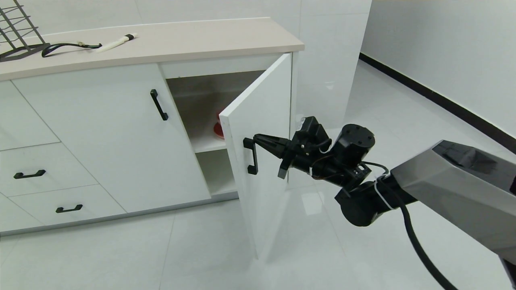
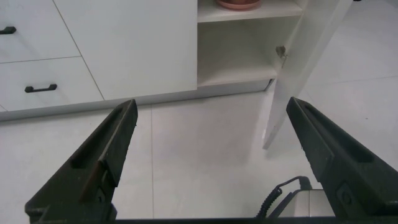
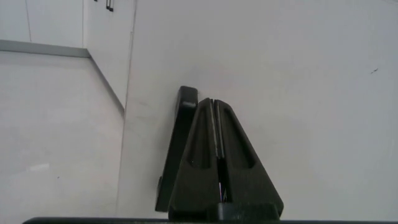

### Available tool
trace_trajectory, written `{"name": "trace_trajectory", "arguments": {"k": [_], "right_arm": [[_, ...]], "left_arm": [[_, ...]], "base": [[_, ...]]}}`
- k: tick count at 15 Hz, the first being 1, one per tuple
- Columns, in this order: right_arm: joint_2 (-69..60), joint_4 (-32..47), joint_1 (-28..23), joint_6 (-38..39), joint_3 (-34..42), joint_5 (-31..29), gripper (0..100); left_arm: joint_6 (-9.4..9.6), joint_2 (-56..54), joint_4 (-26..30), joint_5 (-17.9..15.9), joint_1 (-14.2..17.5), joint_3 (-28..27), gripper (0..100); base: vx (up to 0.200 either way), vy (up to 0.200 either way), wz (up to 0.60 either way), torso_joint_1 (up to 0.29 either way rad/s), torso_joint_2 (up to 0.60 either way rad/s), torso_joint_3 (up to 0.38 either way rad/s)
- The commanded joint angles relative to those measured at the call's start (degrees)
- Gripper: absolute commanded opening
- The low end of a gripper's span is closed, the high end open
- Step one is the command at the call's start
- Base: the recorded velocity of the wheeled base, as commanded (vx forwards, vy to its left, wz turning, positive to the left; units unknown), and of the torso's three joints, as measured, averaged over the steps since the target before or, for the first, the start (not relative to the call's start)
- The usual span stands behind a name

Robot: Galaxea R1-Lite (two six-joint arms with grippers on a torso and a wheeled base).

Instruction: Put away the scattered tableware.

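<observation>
A red dish (image 1: 219, 129) sits on the middle shelf inside the white cabinet, behind the half-open right door (image 1: 264, 117). The same dish (image 2: 239, 4) shows from the left wrist view. My right gripper (image 1: 260, 141) is shut, its fingers pressed flat together (image 3: 212, 106) against the door's outer face, right beside the top of the black door handle (image 1: 252, 159) (image 3: 180, 137). Nothing is held between them. My left gripper (image 2: 211, 106) is open wide over the floor in front of the cabinet, empty.
The countertop (image 1: 181, 38) carries a black wire rack (image 1: 16, 32) and a white-handled utensil with a black cord (image 1: 115, 42). The cabinet's left door (image 1: 113, 133) is closed; drawers (image 1: 30, 174) lie further left. White tiled floor (image 1: 201, 249) spreads in front.
</observation>
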Motion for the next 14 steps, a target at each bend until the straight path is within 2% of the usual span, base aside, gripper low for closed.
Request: {"name": "trace_trajectory", "arguments": {"k": [1,4,7,10,12,13,14], "right_arm": [[5.80,-0.35,1.46,0.10,-5.52,1.66,0],[5.80,-0.88,1.20,0.10,-7.81,2.62,0],[-0.97,-1.14,-0.12,0.10,-2.45,2.97,0],[-12.84,-1.23,-3.20,-0.07,14.08,3.59,0],[-23.38,-1.84,-8.74,-0.25,27.70,4.03,0],[-26.55,-1.84,-10.58,-0.25,31.04,4.12,0],[-35.07,-1.93,-15.42,-0.34,38.86,4.21,0]], "left_arm": [[0.01,0.00,-0.02,0.02,0.05,0.00,100],[0.01,0.00,-0.02,0.02,0.05,0.00,100],[0.10,0.00,0.07,0.02,0.05,0.00,100],[-0.25,0.00,-0.02,0.02,0.05,0.00,100],[-0.17,0.00,0.07,0.02,0.05,0.00,100],[-0.17,0.00,0.07,0.02,0.05,0.00,100],[-0.25,0.00,-0.02,0.02,0.05,0.00,100]], "base": [[0.000,0.000,0.00,0.000,0.00,0.000],[0.000,0.000,0.00,0.000,0.00,0.000],[0.000,0.000,0.00,0.000,0.00,0.000],[0.000,0.000,0.00,0.000,0.00,0.000],[0.000,0.000,0.00,0.000,0.00,0.000],[0.000,0.000,0.00,0.000,0.00,0.000],[0.000,0.000,0.00,0.000,0.00,0.000]]}}
